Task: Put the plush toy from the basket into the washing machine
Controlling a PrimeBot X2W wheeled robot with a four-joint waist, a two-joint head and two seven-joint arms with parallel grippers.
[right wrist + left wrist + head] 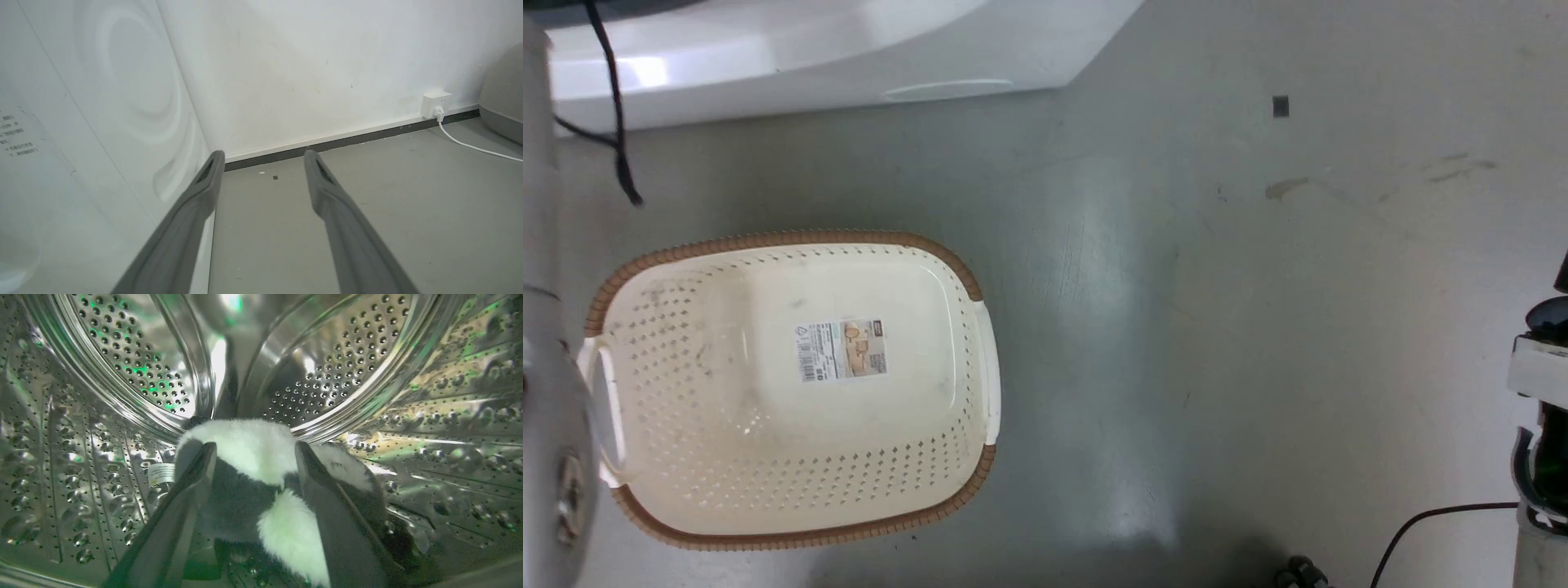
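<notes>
Deep inside the washing machine (pixel 449 416), my left gripper (pixel 255 445) points along the perforated steel drum (pixel 135 355), its 2 dark fingers (pixel 179 522) spread wide in a released stance. The plush toy (pixel 249 490), a bundle of black and white fur, lies low in the drum between those 2 fingers, with its white end reaching past their tips toward the back plate. From the left wrist view I cannot tell whether either finger touches the fur. A small white label (pixel 160 473) shows just beside the toy, on that view's left.

On the head view, the basket (pixel 686 425) sits on the grey floor (pixel 1217 327) at lower left. Its label sticker (pixel 840 349) is in plain sight on the bottom, and the brown rim runs around the cream wall. The washer's white body crosses the top left, near the basket but apart from it. My pale left forearm (pixel 539 367) runs along the left edge, with a black cable (pixel 613 106) hanging beside it.

My right gripper (pixel 263 153) hangs beside the machine's white side panel with its 2 grey fingers parted and released above the floor. They point toward a white wall (pixel 306 61) and its dark skirting. A wall socket (pixel 436 104) with a white cord (pixel 470 145) sits at that view's far right.
</notes>
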